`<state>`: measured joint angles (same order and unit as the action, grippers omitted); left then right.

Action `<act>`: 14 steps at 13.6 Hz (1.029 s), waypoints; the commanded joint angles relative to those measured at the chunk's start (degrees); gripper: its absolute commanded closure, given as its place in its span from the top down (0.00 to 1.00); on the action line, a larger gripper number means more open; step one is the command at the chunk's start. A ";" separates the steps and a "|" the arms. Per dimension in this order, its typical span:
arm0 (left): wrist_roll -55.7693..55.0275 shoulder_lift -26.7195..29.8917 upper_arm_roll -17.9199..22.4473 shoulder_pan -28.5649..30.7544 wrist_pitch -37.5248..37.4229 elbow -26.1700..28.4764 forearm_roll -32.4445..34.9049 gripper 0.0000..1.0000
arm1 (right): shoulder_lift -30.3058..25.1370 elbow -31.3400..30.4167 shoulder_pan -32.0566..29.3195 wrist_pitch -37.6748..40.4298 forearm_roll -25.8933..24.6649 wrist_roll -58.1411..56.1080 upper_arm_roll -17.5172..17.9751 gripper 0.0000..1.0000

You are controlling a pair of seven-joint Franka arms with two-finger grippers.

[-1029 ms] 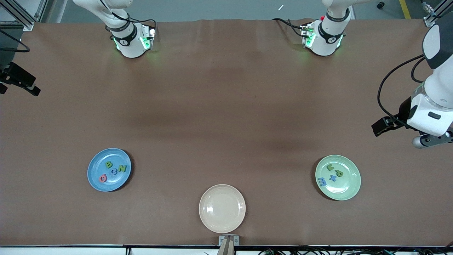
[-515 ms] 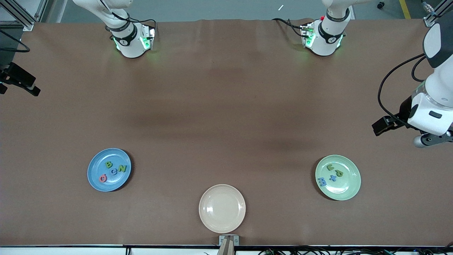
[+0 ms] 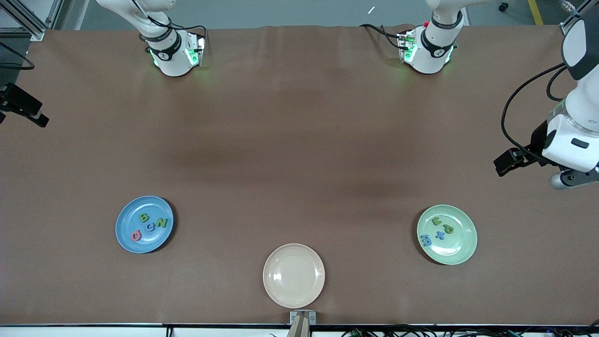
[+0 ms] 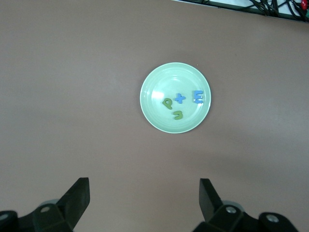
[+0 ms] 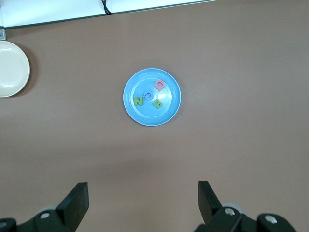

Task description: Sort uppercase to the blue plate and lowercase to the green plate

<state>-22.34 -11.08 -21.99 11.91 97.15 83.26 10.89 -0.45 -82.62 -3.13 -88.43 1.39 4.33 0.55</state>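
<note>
Brown table (image 3: 299, 140): three plates, four letters on two.

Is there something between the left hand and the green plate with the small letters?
Nothing visible. The left hand, open, hangs over bare table; the green plate with its four letters lies in plain sight, only brown table around it.

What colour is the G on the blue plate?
Blue; the G on the blue plate shows best in the front view.

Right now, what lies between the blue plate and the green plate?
Front view: mostly bare brown tabletop between blue plate and green plate; the empty cream plate sits nearer the camera.
</note>
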 commanded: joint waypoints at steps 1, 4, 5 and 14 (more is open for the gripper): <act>1.68 2.72 0.27 -0.48 -1.26 0.50 -2.18 1.00 | -1.57 -1.23 -0.92 0.18 0.90 -0.11 0.51 1.00; 6.85 5.18 7.98 -7.75 -3.97 1.03 -3.32 1.00 | -1.57 -1.23 -0.92 0.18 0.90 -0.11 0.51 1.00; 8.35 5.97 11.06 -9.78 -5.12 1.20 -4.98 1.00 | -1.66 -1.23 -0.92 0.10 0.90 -0.11 0.51 1.00; 15.13 12.92 19.35 -13.14 -8.91 7.18 -11.85 1.00 | -1.84 -1.31 -1.00 0.27 0.90 -0.11 0.42 1.00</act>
<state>-8.31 -0.93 -3.45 -0.57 88.40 87.94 0.01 -0.71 -82.62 -3.17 -88.40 1.46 4.33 0.54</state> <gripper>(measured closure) 0.000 0.000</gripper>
